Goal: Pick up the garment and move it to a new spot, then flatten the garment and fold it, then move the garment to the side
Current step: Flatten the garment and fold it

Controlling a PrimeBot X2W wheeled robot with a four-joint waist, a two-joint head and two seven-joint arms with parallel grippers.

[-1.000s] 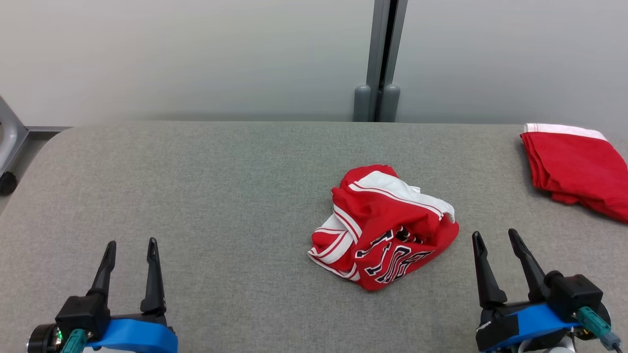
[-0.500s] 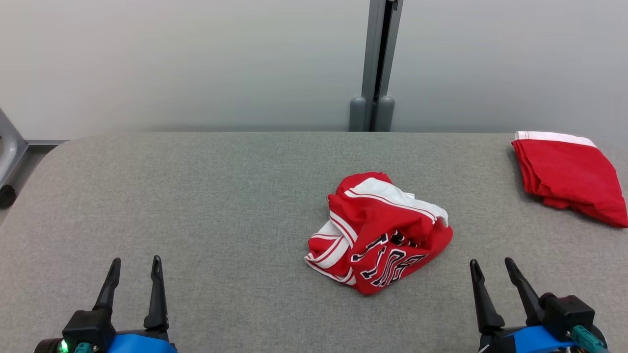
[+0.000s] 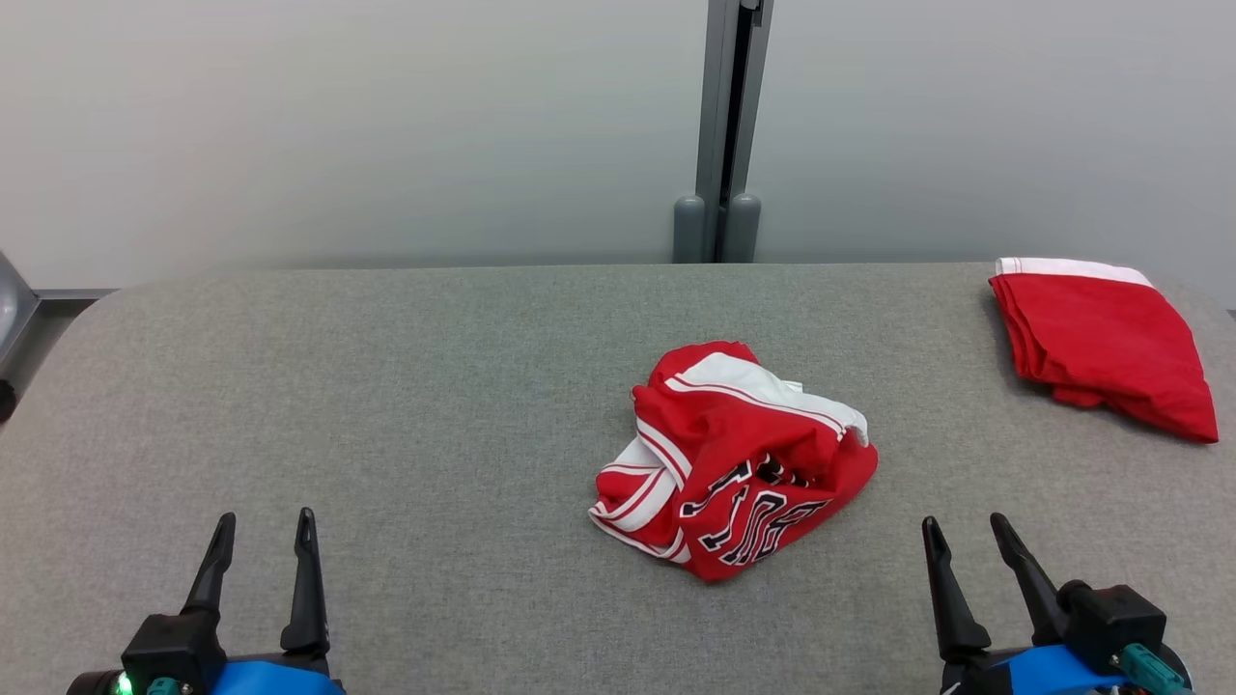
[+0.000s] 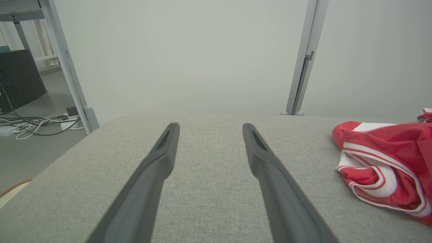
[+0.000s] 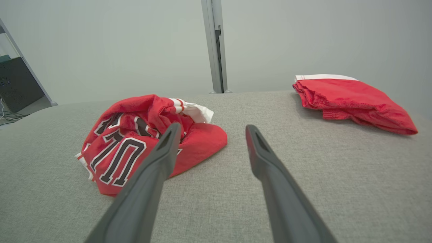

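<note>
The garment (image 3: 734,458) is a red jersey with white trim and black lettering, crumpled in a heap near the middle of the grey table (image 3: 386,386). It lies at the right edge of the left wrist view (image 4: 384,168) and left of centre in the right wrist view (image 5: 145,138). My left gripper (image 3: 265,521) stands open at the lower left, far from the heap, with nothing between its fingers (image 4: 158,158). My right gripper (image 3: 964,526) is open at the lower right, a short way right of the garment and apart from it.
A second red cloth (image 3: 1101,338) with a white band lies folded at the table's far right corner, also in the right wrist view (image 5: 351,101). A grey post (image 3: 719,135) stands against the pale wall behind the table. Cables (image 4: 37,121) lie on the floor off the left edge.
The whole head view has shifted, so the camera moved. Both grippers sit lower in the picture than a second ago. The garment lies as it did.
</note>
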